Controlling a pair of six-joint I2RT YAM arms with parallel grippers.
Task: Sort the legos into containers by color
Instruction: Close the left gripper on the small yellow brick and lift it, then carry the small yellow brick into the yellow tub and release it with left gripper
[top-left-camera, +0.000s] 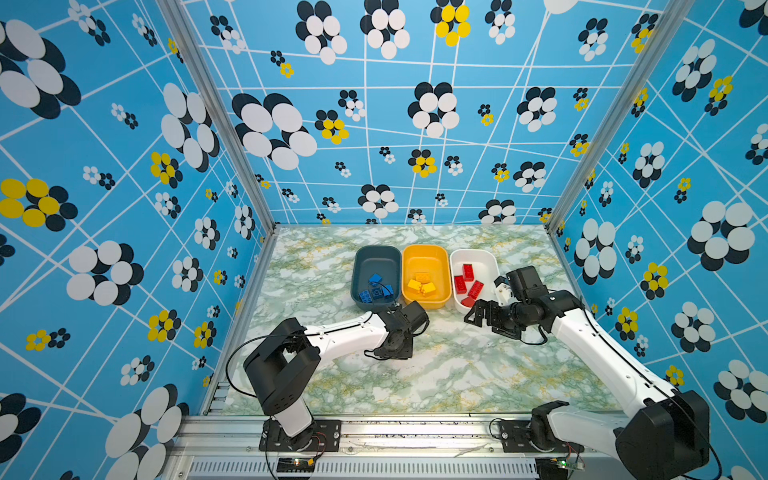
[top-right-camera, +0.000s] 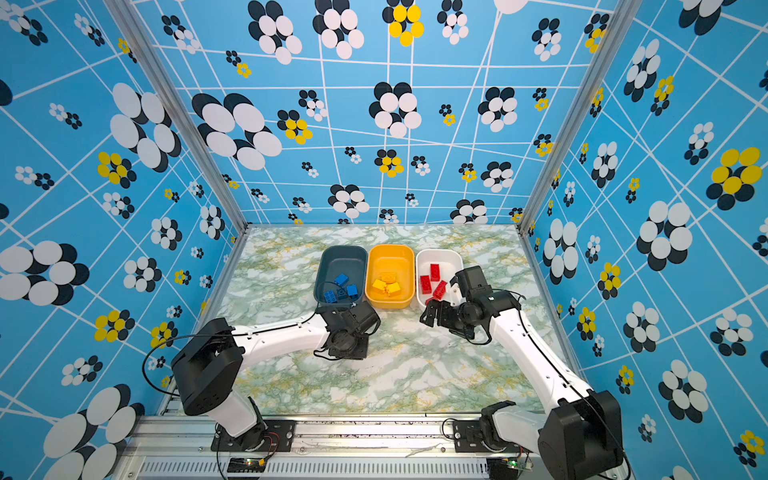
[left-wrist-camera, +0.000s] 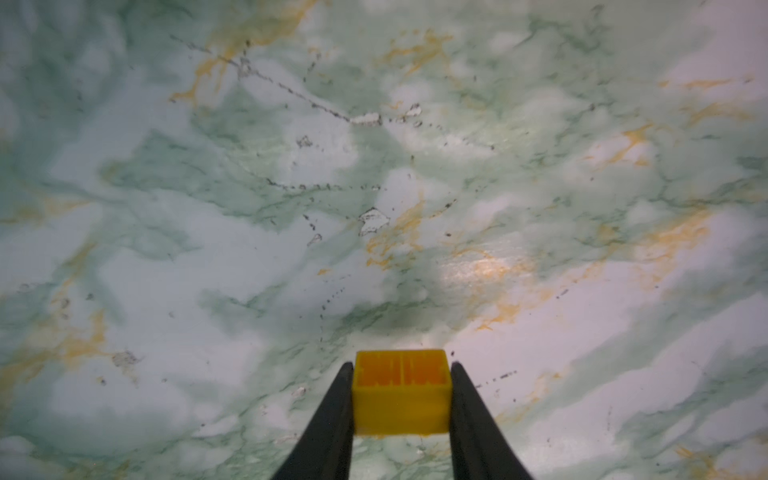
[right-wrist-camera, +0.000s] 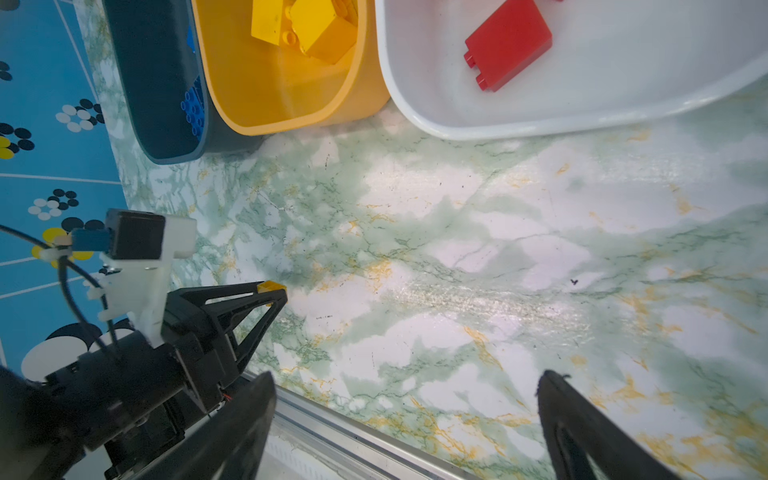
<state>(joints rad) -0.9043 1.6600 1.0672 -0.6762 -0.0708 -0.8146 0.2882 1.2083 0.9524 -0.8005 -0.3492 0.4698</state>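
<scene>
One yellow brick (left-wrist-camera: 401, 399) lies outside the tubs, as far as we can see. The left jaws press against two of its opposite side walls, clamped on it. Its hollow underside faces the wrist camera, so we judge it is held upside down or on its side. Whether it rests on the marbled tabletop (top-left-camera: 457, 374) or hangs just above it, we cannot tell. In the right wrist view only a sliver of the yellow brick (right-wrist-camera: 271, 286) shows between the jaw tips, low over the tabletop in front of the tubs.

We expect the brick to handle easily. It is hard moulded plastic, hollow and very light, and stiff enough to bear a firm squeeze without harm. Its walls are smooth and glossy, so we would call slipping or twisting the main risk. The flat parallel sides are the right place to hold, squarely and near the middle, not across the studs or a corner. The present hold looks centred.

The yellow-orange tub (top-left-camera: 426, 259), with a few yellow bricks (top-left-camera: 422, 286) inside, stands between two others. On one side is the dark teal tub (top-left-camera: 376, 262) holding blue bricks (top-left-camera: 376, 289), and on the other the white tub (top-left-camera: 482, 262) holding red bricks (top-left-camera: 467, 280). The right jaws stand wide apart and empty, near the white tub's front wall.
</scene>
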